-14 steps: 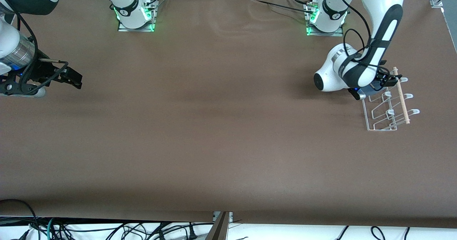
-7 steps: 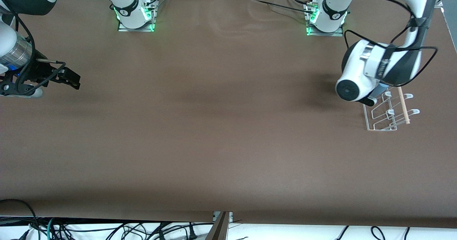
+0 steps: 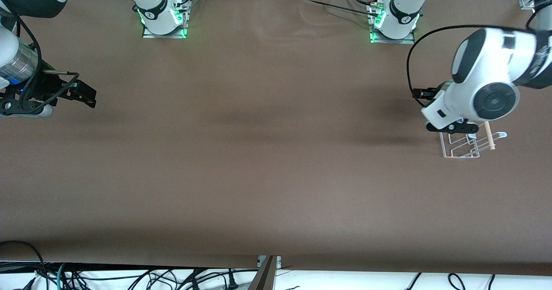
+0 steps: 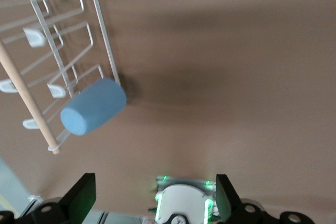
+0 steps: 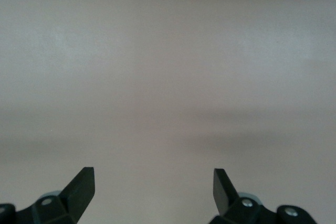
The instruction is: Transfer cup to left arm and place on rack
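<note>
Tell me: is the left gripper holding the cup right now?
No: the cup sits on the rack, and the left gripper is open, clear of it.

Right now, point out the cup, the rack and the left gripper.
cup [image 4: 93, 107], left wrist view, on its light-blue side wall.
rack [image 4: 100, 30], left wrist view, on the white wire of its outer frame.
left gripper [image 4: 155, 198], left wrist view, midway between its open black fingertips.

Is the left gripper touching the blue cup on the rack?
Apart. In the left wrist view the open left gripper is empty, with bare table between it and the cup, which sits on the rack.
</note>
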Tool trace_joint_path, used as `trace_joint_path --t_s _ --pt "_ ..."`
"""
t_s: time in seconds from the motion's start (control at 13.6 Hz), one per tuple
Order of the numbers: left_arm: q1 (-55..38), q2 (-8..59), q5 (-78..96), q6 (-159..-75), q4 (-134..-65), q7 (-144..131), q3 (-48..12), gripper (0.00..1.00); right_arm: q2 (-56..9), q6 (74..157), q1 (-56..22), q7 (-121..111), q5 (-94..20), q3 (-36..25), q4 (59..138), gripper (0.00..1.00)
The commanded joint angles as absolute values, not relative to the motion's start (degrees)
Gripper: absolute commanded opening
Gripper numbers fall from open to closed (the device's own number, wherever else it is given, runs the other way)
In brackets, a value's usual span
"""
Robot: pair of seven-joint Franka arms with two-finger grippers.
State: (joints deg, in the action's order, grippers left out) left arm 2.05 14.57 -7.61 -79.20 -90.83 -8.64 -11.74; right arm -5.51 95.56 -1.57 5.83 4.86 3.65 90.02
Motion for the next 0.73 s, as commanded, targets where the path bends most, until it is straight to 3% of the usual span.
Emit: trace_joint_path --t_s 0.0,0.15,0.44,0.66 --pt "2.2 13.1 -4.0 -80.5 -84.1 -9.2 -9.9 1.00 -6.3 94.5 -1.0 4.7 5.1 4.0 88.2 1.00" --pt "-0.8 7.4 3.6 -88.3 -87.8 -9.1 -3.3 1.00 -6.3 94.5 -0.9 4.7 5.1 4.0 88.2 1.00" --pt "-2.6 -2.5 -1.6 -99.6 -101.4 -9.1 -3.1 1.00 -6.2 94.5 -1.0 4.7 5.0 4.0 88.2 1.00" --pt "-1.6 -2.6 -2.7 -101.0 -102.4 -9.1 -2.9 1.00 -6.3 94.4 -1.1 5.0 5.0 4.0 88.2 1.00"
